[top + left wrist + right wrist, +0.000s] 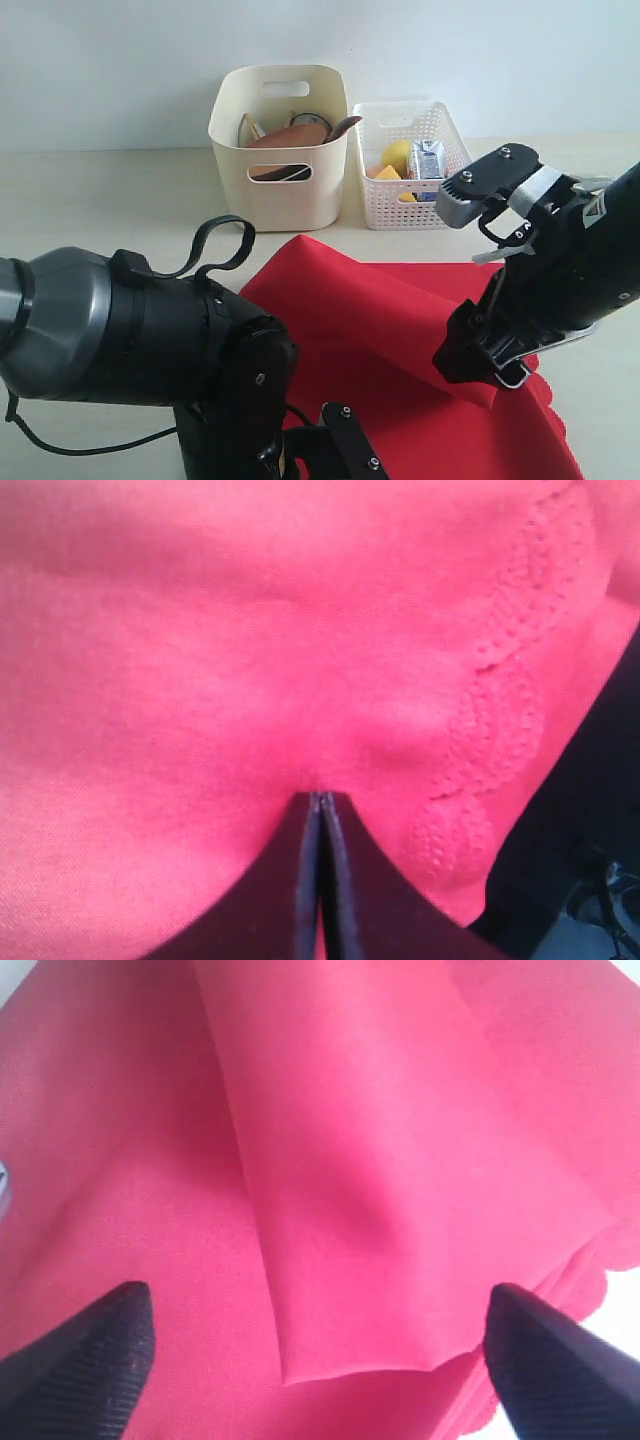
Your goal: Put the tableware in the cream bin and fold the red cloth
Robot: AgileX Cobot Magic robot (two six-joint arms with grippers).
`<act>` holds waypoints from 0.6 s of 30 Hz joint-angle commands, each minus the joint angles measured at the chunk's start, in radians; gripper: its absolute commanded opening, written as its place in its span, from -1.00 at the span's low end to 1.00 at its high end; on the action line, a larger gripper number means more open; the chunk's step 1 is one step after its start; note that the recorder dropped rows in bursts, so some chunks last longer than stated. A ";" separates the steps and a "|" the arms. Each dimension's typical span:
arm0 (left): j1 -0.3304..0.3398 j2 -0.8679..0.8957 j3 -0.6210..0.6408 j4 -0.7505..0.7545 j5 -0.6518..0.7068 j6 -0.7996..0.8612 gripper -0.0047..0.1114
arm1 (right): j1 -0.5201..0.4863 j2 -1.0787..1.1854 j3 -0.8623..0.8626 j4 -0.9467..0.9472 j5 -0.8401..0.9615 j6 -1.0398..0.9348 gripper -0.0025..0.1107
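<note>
Tableware (295,135) sits in the bin (280,195), with the cloth (370,320) part-folded on the table (100,190) in front. The left fingers (300,900), pressed together, rest on cloth beside its scalloped edge. The right fingers (90,1360) hang spread over a folded corner. A neat fold likely needs that corner pinched, then carried level, edge to edge. Bin and basket (410,200) stand just beyond the cloth's far corner, and bare table lies to the left.

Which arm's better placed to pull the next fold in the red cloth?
Right, probably. The left end effector is shut empty against the red cloth, puckering it at the tips. The right end effector hangs open above the cloth, gripping nothing.
</note>
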State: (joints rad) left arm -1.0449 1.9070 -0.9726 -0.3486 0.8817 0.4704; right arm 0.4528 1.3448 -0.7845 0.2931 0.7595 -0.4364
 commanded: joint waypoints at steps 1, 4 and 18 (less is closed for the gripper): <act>-0.001 0.011 0.020 0.040 0.008 -0.001 -0.92 | 0.007 0.022 -0.001 0.068 -0.013 -0.055 0.60; -0.001 0.011 0.020 0.050 0.008 -0.001 -0.92 | 0.053 0.056 -0.001 0.066 -0.026 -0.059 0.60; -0.001 0.011 0.020 0.059 0.061 -0.001 -0.92 | 0.123 0.231 -0.001 -0.794 -0.194 0.856 -0.40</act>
State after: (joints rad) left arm -1.0449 1.9070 -0.9726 -0.3288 0.9120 0.4704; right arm 0.5722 1.5660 -0.7845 -0.2583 0.5792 0.2069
